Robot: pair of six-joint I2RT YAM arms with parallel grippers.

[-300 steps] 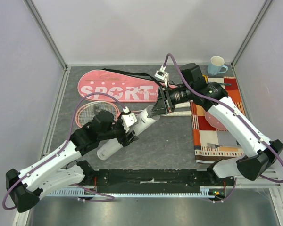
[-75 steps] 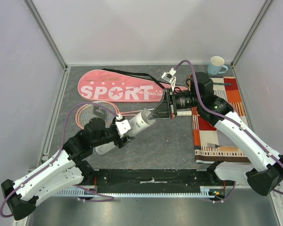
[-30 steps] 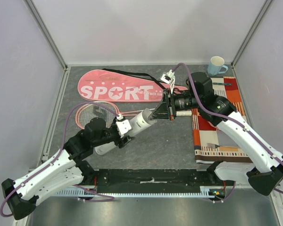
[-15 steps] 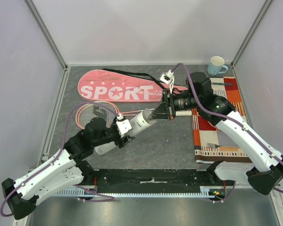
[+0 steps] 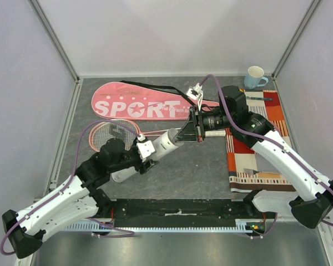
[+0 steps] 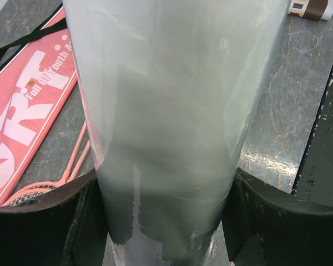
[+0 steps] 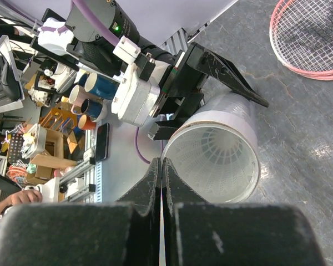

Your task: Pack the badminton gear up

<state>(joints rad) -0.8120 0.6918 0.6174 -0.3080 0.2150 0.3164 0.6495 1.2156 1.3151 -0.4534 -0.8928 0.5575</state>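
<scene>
Under both pincers, a grey stone-patterned table [image 5: 200, 172]. Beyond the left pincer [image 6: 166, 183] and off to its left, flat on the table, the pink "SPORT" racket bag [image 5: 136, 105], black strap [image 5: 155, 87] trailing along its far edge. To the right of the right pincer [image 7: 160, 164], behind its wrist, the striped orange cloth [image 5: 255, 160].

Clamped by the left pincer, fingers [image 6: 72, 221] spread wide and pressed to either side: the long white tube [image 5: 167, 143], held at a slant. Open mouth toward the right pincer, other end low beside the left forearm.

Pressed together with nothing seen between them, the right pincer's fingers [image 7: 147, 188], tips just at the rim of the tube's mouth. Contact with the rim not clear.

Left of the left pincer and a little beyond it, short of the bag, pink racket heads [image 5: 108, 133] flat on the table. Just beside the right pincer's wrist, a white handle [image 5: 213, 133].

Far behind the right pincer, past the cloth's far corner, a pale blue cup [image 5: 255, 76].

Just inside the tube's mouth, straight ahead of the right pincer's tips, the ribbed white skirt of a shuttlecock [image 7: 216, 152].
</scene>
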